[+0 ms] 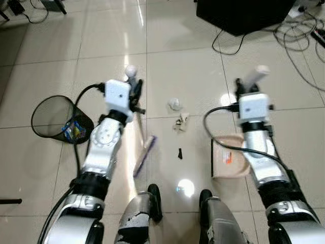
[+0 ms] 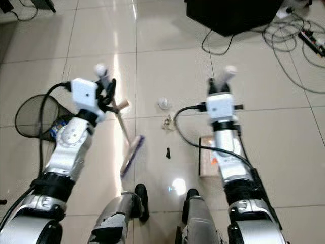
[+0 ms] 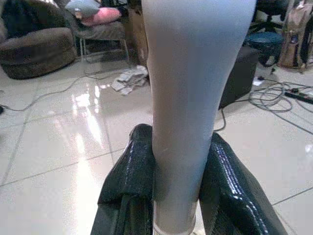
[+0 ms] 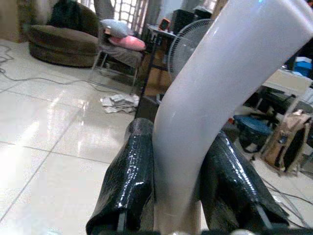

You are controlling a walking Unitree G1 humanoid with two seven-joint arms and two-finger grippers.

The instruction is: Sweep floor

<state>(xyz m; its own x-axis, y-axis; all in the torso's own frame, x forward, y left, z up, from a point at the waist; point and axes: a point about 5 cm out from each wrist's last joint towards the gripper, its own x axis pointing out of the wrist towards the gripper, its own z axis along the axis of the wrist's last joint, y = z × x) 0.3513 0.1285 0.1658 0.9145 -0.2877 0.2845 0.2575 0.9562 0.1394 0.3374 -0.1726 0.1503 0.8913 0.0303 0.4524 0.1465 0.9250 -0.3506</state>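
Observation:
My left gripper [image 1: 135, 90] is shut on the white handle [image 3: 190, 73] of a broom. Its shaft slants down to a purple brush head [image 1: 144, 155] resting on the tile in front of my left foot. My right gripper [image 1: 248, 87] is shut on the curved white handle [image 4: 215, 73] of a beige dustpan [image 1: 228, 157], which lies flat on the floor under my right forearm. Between the two tools lie a white paper ball [image 1: 174, 104], a crumpled wrapper [image 1: 180, 122] and a small black scrap [image 1: 180, 153].
A black mesh waste bin [image 1: 57, 119] stands upright left of my left arm, with a colourful wrapper inside. A black box [image 1: 244, 12] and tangled cables [image 1: 299, 38] occupy the far right. My feet [image 1: 152, 199] stand at the bottom centre.

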